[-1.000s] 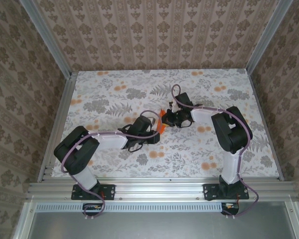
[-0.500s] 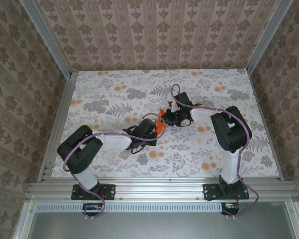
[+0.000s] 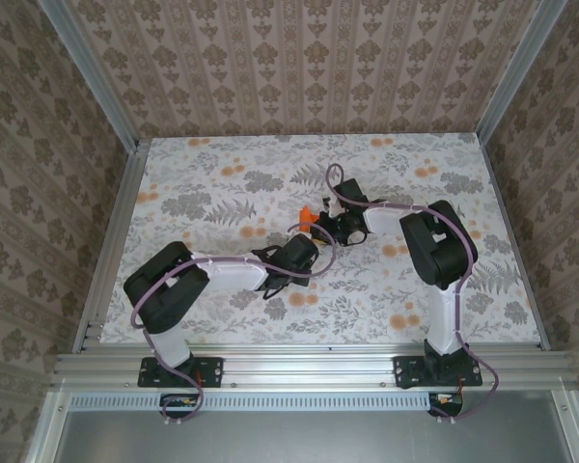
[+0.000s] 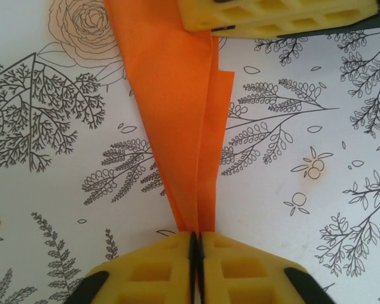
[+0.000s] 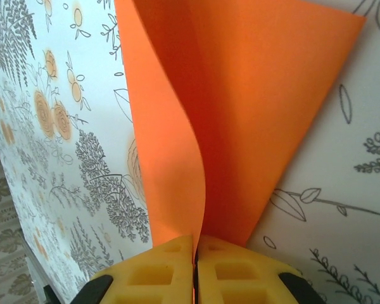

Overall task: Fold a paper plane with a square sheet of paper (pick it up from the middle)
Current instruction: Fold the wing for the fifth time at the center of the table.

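Note:
The orange sheet of paper (image 4: 177, 107) is folded into a slim dart that narrows to a point, with a centre crease. It is held just above the flowered table, between both grippers. My left gripper (image 4: 196, 237) is shut on its narrow tip. The right gripper's yellow fingers (image 4: 272, 16) clamp the wide end at the top of the left wrist view. In the right wrist view the right gripper (image 5: 195, 244) is shut on a curled edge of the paper (image 5: 240, 95). From above, the paper (image 3: 309, 216) shows as a small orange patch between the left gripper (image 3: 312, 239) and the right gripper (image 3: 326, 225).
The table (image 3: 203, 193) wears a white cloth with grey leaves and pale-orange flower prints. Aluminium rails (image 3: 111, 241) border it left and right, and patterned walls close it in. Both arms meet mid-table, with open cloth all around them.
The left arm has turned its gripper, and its jaws have shut on the paper's tip. The paper has shifted slightly left and shows smaller from above.

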